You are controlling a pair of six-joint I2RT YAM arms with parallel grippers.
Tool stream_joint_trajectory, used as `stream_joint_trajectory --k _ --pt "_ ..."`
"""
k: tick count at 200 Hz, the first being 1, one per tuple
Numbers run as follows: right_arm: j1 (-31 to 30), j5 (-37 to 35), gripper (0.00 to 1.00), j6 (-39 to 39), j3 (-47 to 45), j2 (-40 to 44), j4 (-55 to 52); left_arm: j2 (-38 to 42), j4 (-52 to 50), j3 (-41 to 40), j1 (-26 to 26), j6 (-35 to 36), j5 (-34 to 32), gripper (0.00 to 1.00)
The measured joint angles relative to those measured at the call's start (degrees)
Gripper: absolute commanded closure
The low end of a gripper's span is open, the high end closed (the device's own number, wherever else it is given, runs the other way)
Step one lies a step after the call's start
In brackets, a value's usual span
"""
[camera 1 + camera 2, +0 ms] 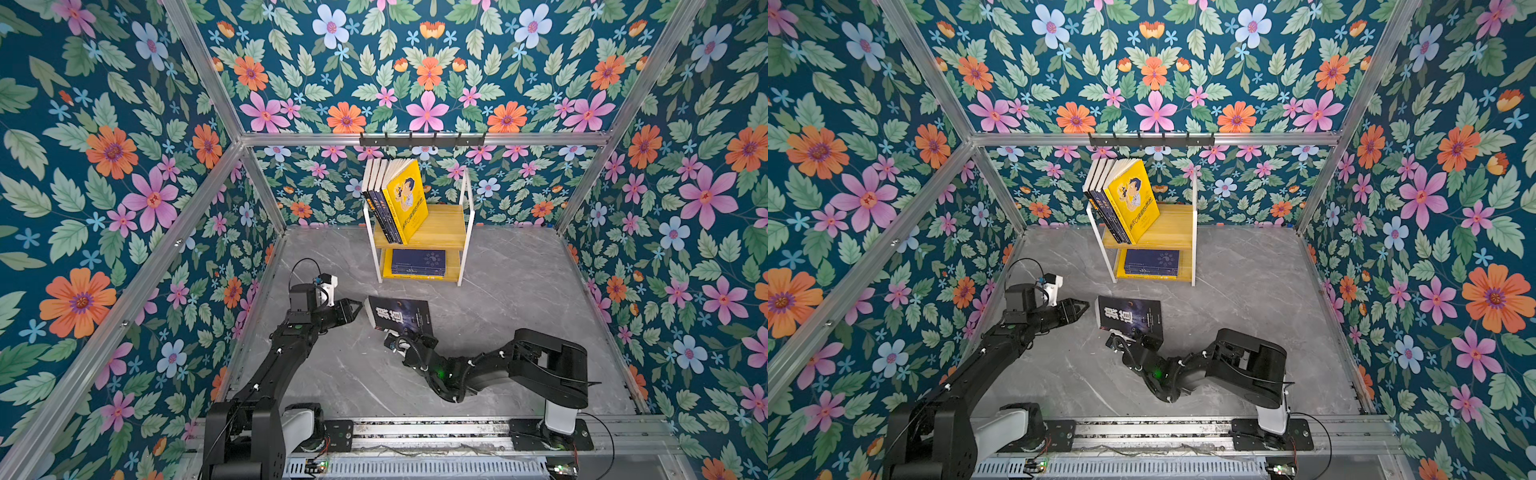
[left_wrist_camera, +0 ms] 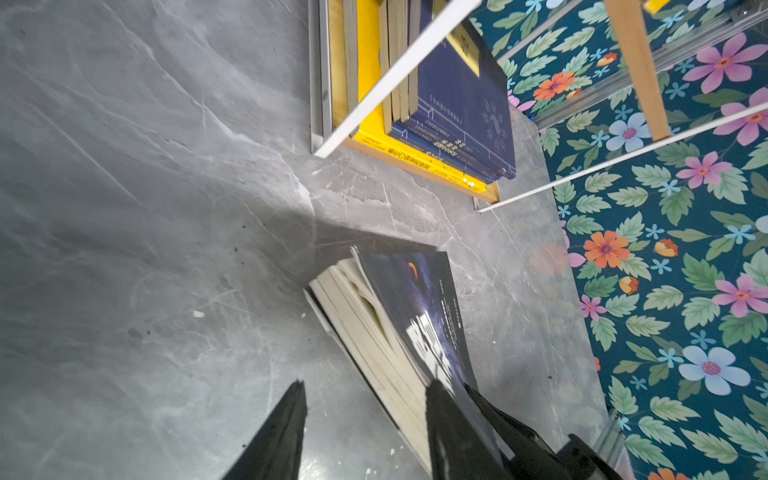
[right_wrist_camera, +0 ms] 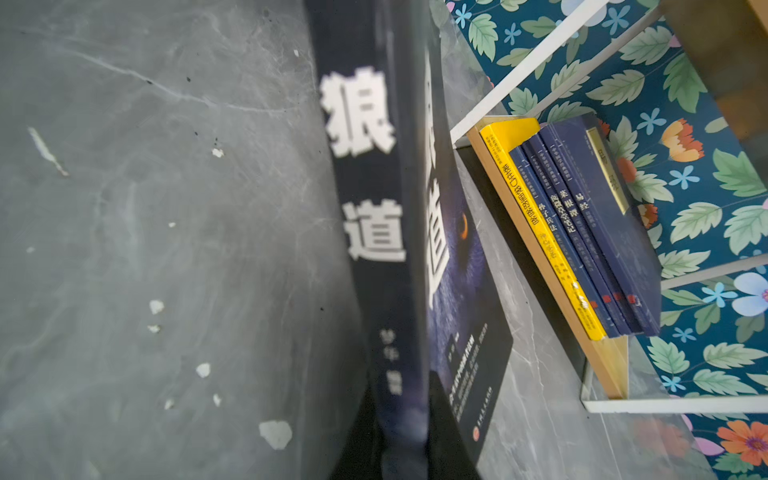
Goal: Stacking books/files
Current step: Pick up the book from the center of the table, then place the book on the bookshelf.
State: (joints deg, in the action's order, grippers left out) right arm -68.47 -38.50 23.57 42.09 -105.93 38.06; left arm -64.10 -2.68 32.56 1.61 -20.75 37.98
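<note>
And the right tool (image 3: 403,438) is clenched on the thick black paperback with big white characters (image 1: 401,313). It grips the near edge, and the wrist view has the spine running straight out from between the jaws.

Over to the left tool (image 2: 365,388): released, jaws standing apart, tips just beside the book's left corner in both top views. One finger (image 2: 453,432) is right by the cream page edges; touching or not, I can't tell.

The book sits between the two tools, over the grey marble-look table (image 1: 519,291), cover up and tilted. Whether it's clear of the surface, I can't tell.

Just behind it stands the small white-framed rack with yellow wooden boards (image 1: 446,226). On the upper board a row of books leans toward the rack's left side, with the yellow cartoon-cover paperback (image 1: 407,203) at the right end and the thin navy paperbacks (image 1: 380,210) to its left. On the lower board is a flat pile, with a navy star-pattern paperback (image 1: 417,259) on top and a yellow-edged book (image 1: 387,266) at the bottom.
</note>
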Motion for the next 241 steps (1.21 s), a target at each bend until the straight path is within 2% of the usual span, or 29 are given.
stream_joint_trajectory --k 36,83,141,170,185,191,241 --pt "0.0 0.9 1.0 -2.1 -0.4 4.0 -1.4 3.8 -0.7 0.0 -5.0 3.1 -1.8 0.35" --pt "0.4 3.7 1.0 -4.8 0.4 12.1 -4.9 7.8 -1.2 -0.2 -8.4 9.3 -3.7 0.25" --pt "4.7 10.3 1.0 -15.5 1.0 26.1 -9.8 9.5 -1.7 -0.5 -10.5 14.4 -3.5 0.12" --pt "5.6 13.0 1.0 -17.8 2.8 31.5 -12.6 9.9 -1.8 -0.5 -11.1 16.6 -3.4 0.09" --pt "6.6 13.8 1.0 -19.0 4.1 34.4 -13.4 10.0 -1.9 -0.4 -11.6 17.2 -3.7 0.05" --pt "7.1 13.8 1.0 -19.3 4.4 35.3 -13.5 10.1 -1.9 -0.4 -11.7 17.6 -3.7 0.0" --pt "11.3 10.7 1.0 -20.3 9.8 38.4 -13.3 11.0 -1.9 -0.4 -11.8 19.3 -3.7 0.0"
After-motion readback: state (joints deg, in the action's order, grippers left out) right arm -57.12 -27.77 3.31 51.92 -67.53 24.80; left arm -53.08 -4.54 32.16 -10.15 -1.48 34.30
